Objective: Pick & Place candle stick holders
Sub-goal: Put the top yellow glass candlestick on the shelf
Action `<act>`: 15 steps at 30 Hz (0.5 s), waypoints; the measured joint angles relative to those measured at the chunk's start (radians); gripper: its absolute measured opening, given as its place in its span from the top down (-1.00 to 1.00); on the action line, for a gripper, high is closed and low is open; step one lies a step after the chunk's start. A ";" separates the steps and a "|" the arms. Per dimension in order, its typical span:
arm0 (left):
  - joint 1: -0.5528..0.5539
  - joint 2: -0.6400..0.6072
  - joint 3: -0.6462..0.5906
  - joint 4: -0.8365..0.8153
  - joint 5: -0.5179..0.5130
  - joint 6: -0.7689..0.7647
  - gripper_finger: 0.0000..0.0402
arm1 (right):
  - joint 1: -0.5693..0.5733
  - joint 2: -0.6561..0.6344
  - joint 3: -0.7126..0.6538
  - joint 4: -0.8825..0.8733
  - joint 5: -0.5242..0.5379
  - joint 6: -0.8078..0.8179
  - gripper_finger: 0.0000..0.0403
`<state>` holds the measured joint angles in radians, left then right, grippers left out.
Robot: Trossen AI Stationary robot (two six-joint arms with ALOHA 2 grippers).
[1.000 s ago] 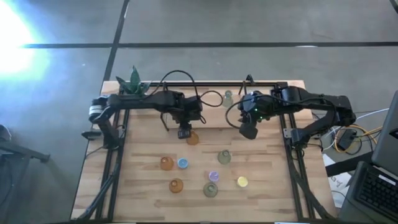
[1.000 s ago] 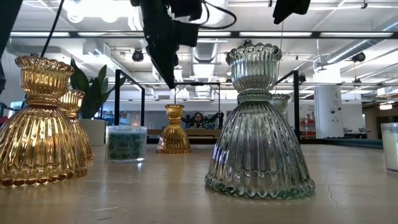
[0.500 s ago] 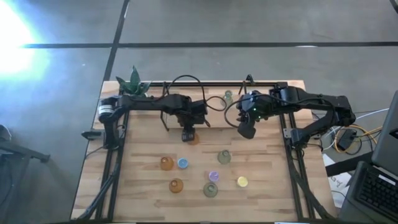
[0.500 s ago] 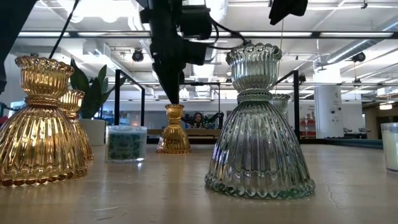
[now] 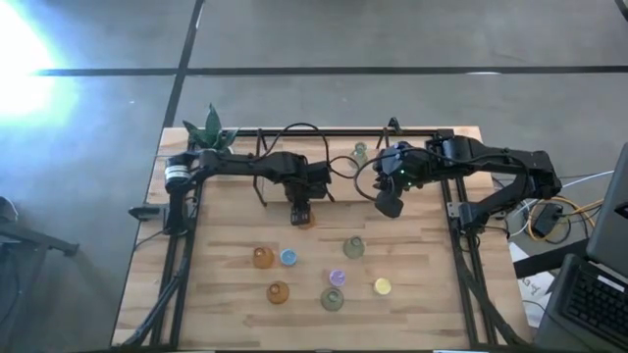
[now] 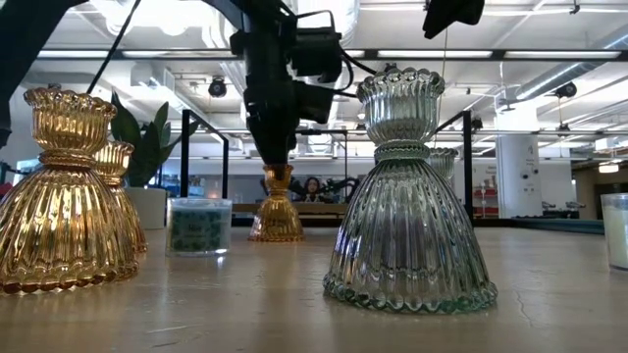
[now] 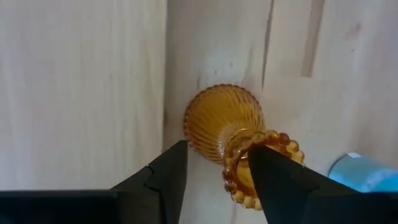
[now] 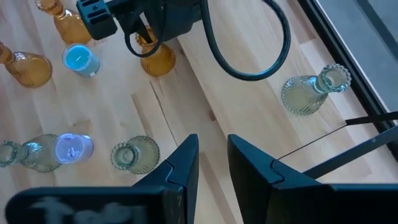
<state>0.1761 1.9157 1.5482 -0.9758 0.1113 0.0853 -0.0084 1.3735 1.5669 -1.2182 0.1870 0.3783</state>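
Observation:
Several small glass candle stick holders stand on their bases on the wooden table (image 5: 226,294): amber ones (image 5: 263,258) (image 5: 279,292), olive-green ones (image 5: 353,248) (image 5: 333,299), plus blue (image 5: 288,257), purple (image 5: 337,278) and yellow (image 5: 382,286) round ones. My left gripper (image 7: 214,155) points down, open, right over another amber holder (image 7: 221,121) at mid-table. One finger (image 7: 273,180) covers part of the holder's beaded rim (image 7: 273,138); I cannot tell whether it touches. My right gripper (image 8: 213,146) hangs high to the right, open by a narrow gap and holding nothing.
A pale green holder (image 5: 360,152) stands alone near the far edge. A potted plant (image 5: 209,127) sits at the far left corner. Black frame rails (image 5: 324,132) run along the far edge and both sides. Bare wood lies between the two grippers.
My left gripper has come down and a little toward the table's right, from above the amber holder at mid-table to just over its top. The holders have stayed where they were.

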 joint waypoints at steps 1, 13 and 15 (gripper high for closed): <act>0.000 0.001 0.000 0.000 0.006 -0.001 0.18 | -0.001 0.000 0.000 0.000 0.000 -0.006 0.63; 0.000 -0.009 0.004 0.017 0.045 -0.037 0.85 | -0.009 -0.002 0.000 0.000 0.027 -0.042 0.60; 0.000 -0.009 0.004 0.015 0.064 -0.042 0.85 | -0.010 -0.002 0.000 0.001 0.027 -0.042 0.58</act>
<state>0.1757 1.9072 1.5520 -0.9607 0.1749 0.0429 -0.0185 1.3720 1.5665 -1.2175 0.2138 0.3366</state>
